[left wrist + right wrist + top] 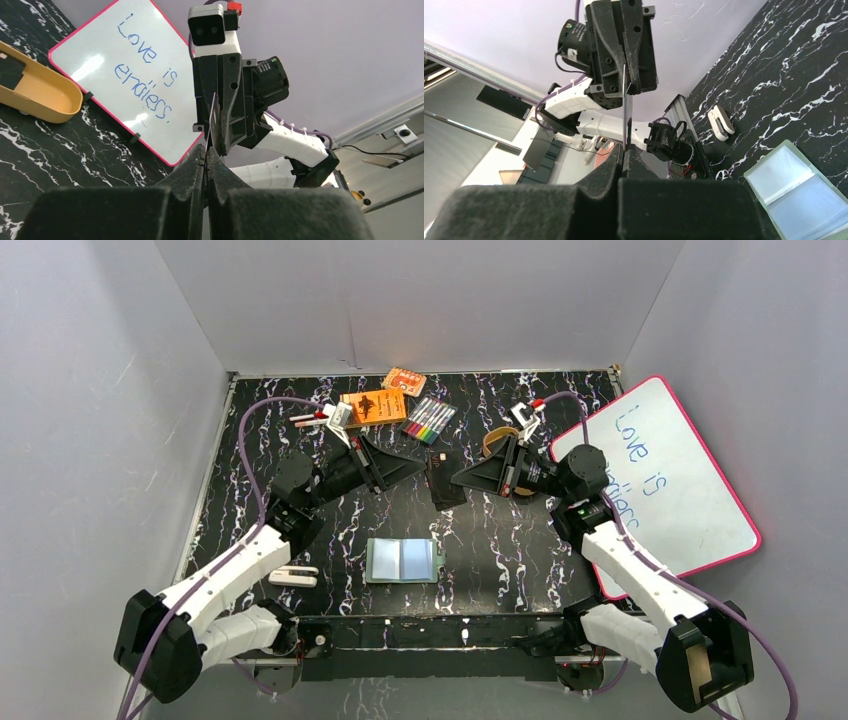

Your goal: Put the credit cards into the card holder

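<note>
A dark credit card (446, 480) is held between my two grippers over the middle of the table. My left gripper (421, 468) is shut on its left edge and my right gripper (457, 478) is shut on its right edge. In the left wrist view the card (212, 120) shows edge-on, running from my left gripper (206, 153) up into the right fingers (233, 107). In the right wrist view the card (626, 117) runs from my right gripper (623, 150) up to the left fingers (636, 45). The sage-green card holder (402, 560) lies open on the table nearer the arms, pale blue sleeves up; it also shows in the right wrist view (799, 192).
A tan oval tray (497, 440) sits behind the right gripper, with a dark flat piece inside (10, 70). A pink-rimmed whiteboard (665, 480) lies at right. Orange boxes (375, 407) and a marker pack (430, 420) are at the back. A white clip-like object (293, 576) lies front left.
</note>
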{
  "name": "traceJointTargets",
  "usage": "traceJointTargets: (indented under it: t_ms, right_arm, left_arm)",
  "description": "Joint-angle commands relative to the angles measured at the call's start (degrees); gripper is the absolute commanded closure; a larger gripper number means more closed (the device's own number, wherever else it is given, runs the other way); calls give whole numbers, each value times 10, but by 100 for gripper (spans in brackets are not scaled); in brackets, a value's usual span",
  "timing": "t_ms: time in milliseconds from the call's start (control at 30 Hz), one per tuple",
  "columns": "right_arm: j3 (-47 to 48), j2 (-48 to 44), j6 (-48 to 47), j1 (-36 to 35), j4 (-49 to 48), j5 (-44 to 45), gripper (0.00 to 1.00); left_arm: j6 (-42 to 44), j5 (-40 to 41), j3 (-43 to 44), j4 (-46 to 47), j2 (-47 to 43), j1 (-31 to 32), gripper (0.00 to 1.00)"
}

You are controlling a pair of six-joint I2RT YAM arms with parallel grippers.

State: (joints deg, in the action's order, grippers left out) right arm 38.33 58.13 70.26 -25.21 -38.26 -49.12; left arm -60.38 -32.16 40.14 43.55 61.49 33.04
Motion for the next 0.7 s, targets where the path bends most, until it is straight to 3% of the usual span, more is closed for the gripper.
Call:
traceJointTargets:
  t_ms: [0,300,500,533,600,667]
  right_arm:
    - [-9,-14,-2,3,-19,22,100]
    - [-26,-14,3,3,-21,52,100]
    - [-24,0,18,3,-57,35,100]
    - [-23,3,20,3,-64,31,100]
    - [-19,8,23,3,-74,18,100]
    - [-14,13,23,3,-79,6,100]
  left_arm:
    - [56,96,1,-89,-49,-9,100]
    - [75,146,-13,-130,-83,-11,100]
    - [64,101,-18,-97,-76,-11,100]
    - [57,83,-19,-83,-72,-11,96]
    - [37,53,-26,-33,-63,-11,72]
    - [13,26,-37,23,-56,-12,57]
